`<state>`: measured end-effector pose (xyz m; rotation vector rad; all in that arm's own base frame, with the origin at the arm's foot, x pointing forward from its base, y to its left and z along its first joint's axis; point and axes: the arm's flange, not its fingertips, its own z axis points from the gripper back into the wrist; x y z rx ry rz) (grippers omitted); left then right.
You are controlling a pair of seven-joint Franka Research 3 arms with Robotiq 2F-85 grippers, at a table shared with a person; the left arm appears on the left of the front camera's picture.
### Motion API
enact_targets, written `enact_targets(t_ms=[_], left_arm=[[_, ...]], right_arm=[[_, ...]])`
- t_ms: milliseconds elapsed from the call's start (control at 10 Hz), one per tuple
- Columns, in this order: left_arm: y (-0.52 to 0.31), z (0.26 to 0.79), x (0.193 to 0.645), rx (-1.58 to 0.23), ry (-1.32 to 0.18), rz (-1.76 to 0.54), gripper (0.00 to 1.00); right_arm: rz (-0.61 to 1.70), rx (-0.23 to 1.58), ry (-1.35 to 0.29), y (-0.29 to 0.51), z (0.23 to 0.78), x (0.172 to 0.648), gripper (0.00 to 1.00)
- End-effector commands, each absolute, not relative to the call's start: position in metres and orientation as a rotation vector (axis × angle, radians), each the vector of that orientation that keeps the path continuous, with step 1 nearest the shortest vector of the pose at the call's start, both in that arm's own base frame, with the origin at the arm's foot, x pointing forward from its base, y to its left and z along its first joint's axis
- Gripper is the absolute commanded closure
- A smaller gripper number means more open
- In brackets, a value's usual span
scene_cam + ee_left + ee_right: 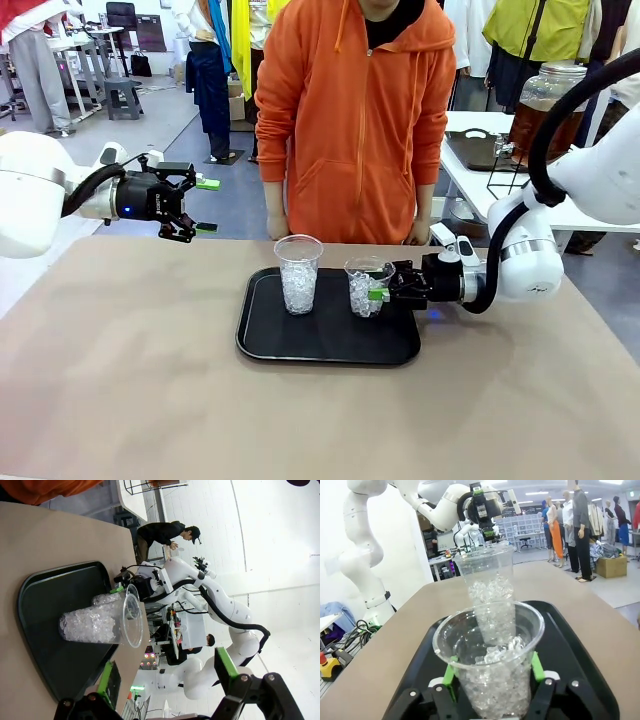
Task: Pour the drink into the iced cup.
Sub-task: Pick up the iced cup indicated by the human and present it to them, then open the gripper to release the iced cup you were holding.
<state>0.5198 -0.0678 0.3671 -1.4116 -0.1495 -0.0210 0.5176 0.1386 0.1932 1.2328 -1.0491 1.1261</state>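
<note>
right end effector (379, 293) grips the short iced cup (361, 284) on the black tray (330, 342); left end effector (207, 205) hangs wide open left of the tray, above the bench (120, 380).

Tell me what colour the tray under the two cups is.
The tray is black; the front view shows it best.

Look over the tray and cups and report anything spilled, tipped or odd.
Nothing stands out. Both the taller cup and the shorter cup stand upright on the black tray, holding only ice, with no spill or stray ice on it. The right gripper is closed around the shorter cup.
</note>
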Motion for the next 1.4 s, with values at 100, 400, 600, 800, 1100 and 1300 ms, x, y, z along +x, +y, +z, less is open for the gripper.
enact_targets(t_ms=[100,400,600,800,1100,1300], left_arm=[[-0.067,0.369,0.518,-1.411,-0.154,-0.024,0.00],[-0.067,0.369,0.518,-1.411,-0.154,-0.024,0.00],[-0.067,0.369,0.518,-1.411,-0.154,-0.024,0.00],[-0.067,0.369,0.518,-1.411,-0.154,-0.024,0.00],[-0.067,0.369,0.518,-1.411,-0.154,-0.024,0.00],[-0.067,0.369,0.518,-1.411,-0.154,-0.024,0.00]], right_arm=[[1.046,1.254,-1.136,0.136,0.238,0.536,0.32],[1.057,1.232,-1.151,0.127,0.299,0.571,0.32],[1.106,1.183,-1.148,0.129,0.326,0.594,0.32],[1.118,1.160,-1.161,0.131,0.341,0.609,0.32],[1.126,1.162,-1.192,0.125,0.341,0.600,0.32],[1.126,1.162,-1.192,0.125,0.341,0.600,0.32]])
